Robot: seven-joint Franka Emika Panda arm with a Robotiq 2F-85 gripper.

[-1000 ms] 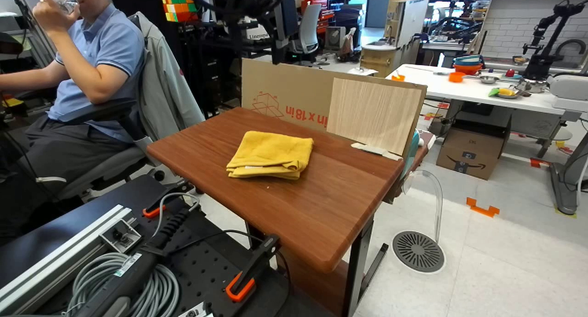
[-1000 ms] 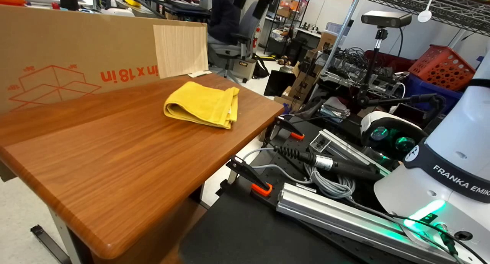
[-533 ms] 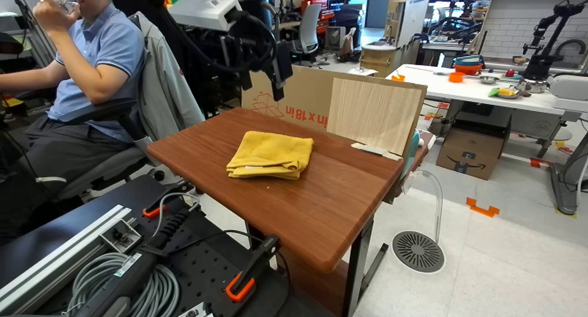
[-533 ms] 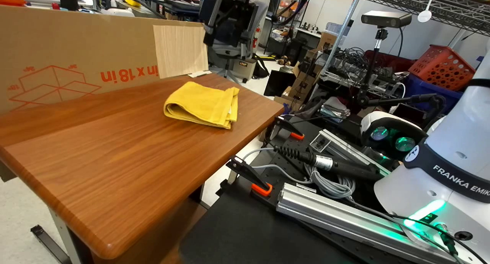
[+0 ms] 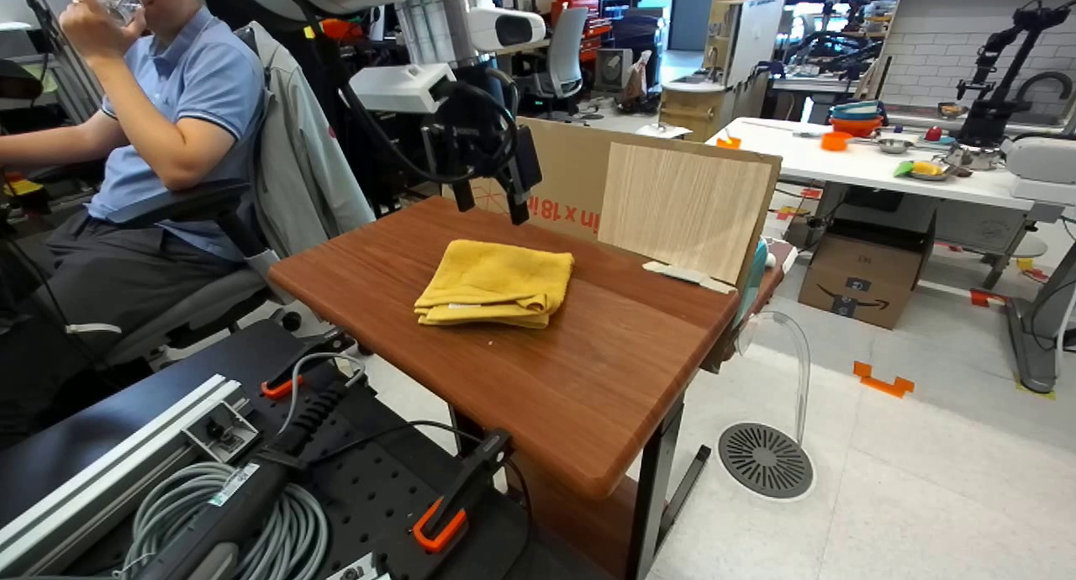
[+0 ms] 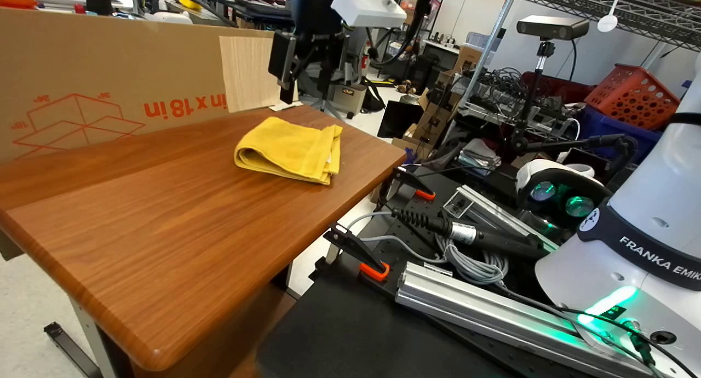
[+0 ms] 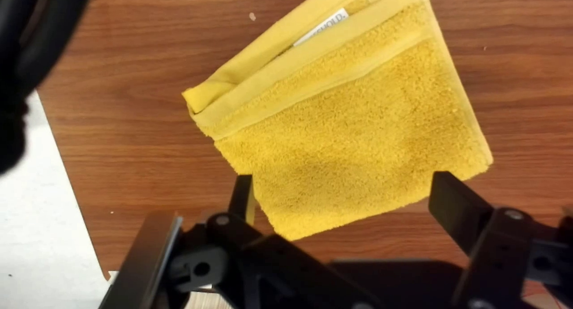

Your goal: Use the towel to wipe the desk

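Change of state: my gripper had come down from the top edge of both exterior views and hung above the desk. The towel had not shifted. Jaw state: wide apart, nothing held, towel not touched. Towel position: below my jaws and reaching forward from them; in the wrist view its nearest corner showed between the fingertips, and its labelled edge lay farthest from them. A pale speck lay on the desk past that edge. Meaning for the task: I judged this to be the approach to the grasp, with wiping not yet begun. Next, in my judgement: descend, align over the towel, close on the folds. Caution: closing too high would probably have caught only one layer.
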